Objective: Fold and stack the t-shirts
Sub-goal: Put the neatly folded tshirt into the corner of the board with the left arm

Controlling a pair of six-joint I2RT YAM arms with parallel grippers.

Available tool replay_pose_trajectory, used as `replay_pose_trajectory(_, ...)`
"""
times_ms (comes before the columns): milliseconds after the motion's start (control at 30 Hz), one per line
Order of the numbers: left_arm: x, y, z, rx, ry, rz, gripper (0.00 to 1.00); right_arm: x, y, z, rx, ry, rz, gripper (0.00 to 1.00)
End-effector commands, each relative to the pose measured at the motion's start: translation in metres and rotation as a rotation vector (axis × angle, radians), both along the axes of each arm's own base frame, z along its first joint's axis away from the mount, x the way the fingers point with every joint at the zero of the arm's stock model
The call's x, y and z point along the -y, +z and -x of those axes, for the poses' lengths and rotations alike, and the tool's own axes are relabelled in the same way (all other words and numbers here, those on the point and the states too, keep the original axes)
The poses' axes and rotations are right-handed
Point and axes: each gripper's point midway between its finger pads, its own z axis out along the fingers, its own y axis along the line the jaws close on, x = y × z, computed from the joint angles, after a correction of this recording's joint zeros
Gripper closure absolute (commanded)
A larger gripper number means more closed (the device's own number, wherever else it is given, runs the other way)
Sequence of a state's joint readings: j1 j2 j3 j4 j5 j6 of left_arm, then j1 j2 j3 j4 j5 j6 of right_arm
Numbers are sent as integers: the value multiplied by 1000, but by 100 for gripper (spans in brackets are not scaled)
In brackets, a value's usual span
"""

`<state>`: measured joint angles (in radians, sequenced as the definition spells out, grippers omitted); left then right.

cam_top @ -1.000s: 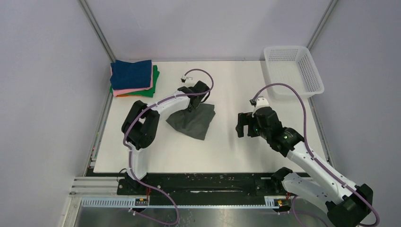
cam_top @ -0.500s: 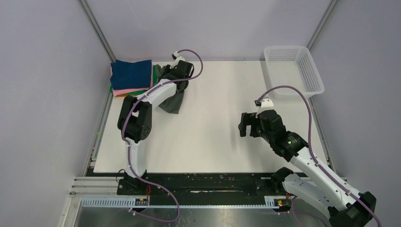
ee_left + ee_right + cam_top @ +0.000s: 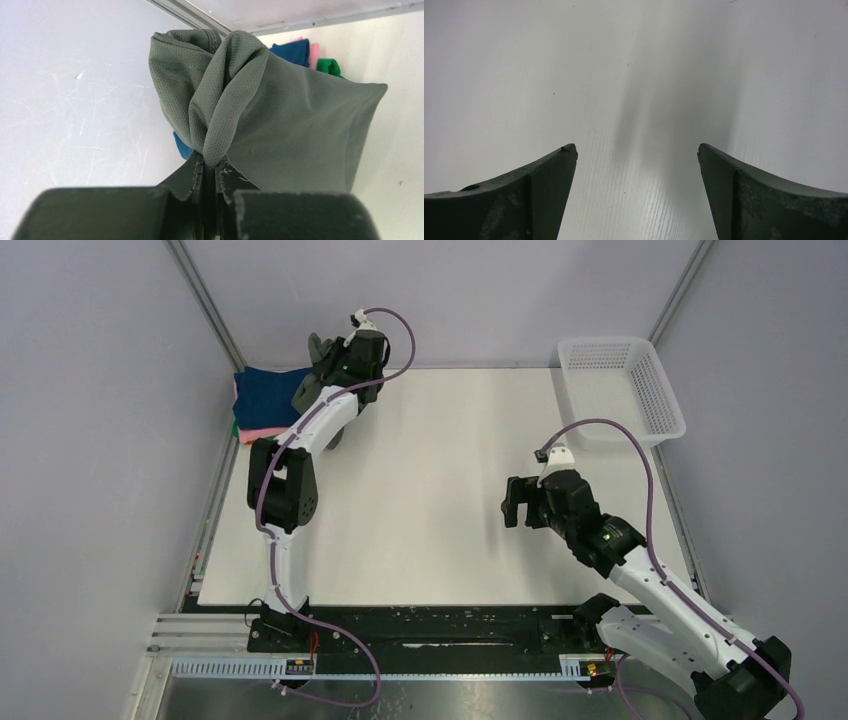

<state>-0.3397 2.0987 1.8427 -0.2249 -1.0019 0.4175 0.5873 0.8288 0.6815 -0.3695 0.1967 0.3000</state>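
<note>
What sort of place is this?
Probably a robot test booth, not a home: two arms at a white table inside plain grey walls, the left claw holding a grey-green t-shirt near folded shirts.

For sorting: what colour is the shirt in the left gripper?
The t-shirt is dark grey-green, clearest in the left wrist view.
</note>
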Motion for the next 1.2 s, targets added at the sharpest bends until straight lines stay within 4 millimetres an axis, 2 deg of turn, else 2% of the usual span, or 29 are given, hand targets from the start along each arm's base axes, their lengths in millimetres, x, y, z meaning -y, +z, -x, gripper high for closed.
replay_pose_trajectory(0, -7, 55, -2, 81, 19, -14, 100, -3, 8, -8, 32, -5, -19, 0)
replay_pose_trajectory(267, -13, 103, 1, 156, 20, -13, 100, -7, 7, -8, 32, 6, -28, 0)
replay_pose_trajectory(400, -19, 117, 0, 204, 32, -6, 100, -6, 5, -10, 31, -2, -21, 0)
replay_pose_trajectory(600, -35, 102, -13, 203, 59, -7, 100, -5, 3, -12, 24, -11, -6, 1)
replay_pose_trajectory(833, -71, 90, -39, 264, 110, -37, 100, -5, 1, -17, 20, -16, 14, 1)
replay_pose_trajectory(967, -87, 66, -59, 264, 127, -26, 100, -3, 0, -21, 17, -22, 36, 1)
replay_pose_trajectory(1167, -118, 41, -74, 260, 165, 0, 100, 1, -10, -24, -15, -36, 94, 1)
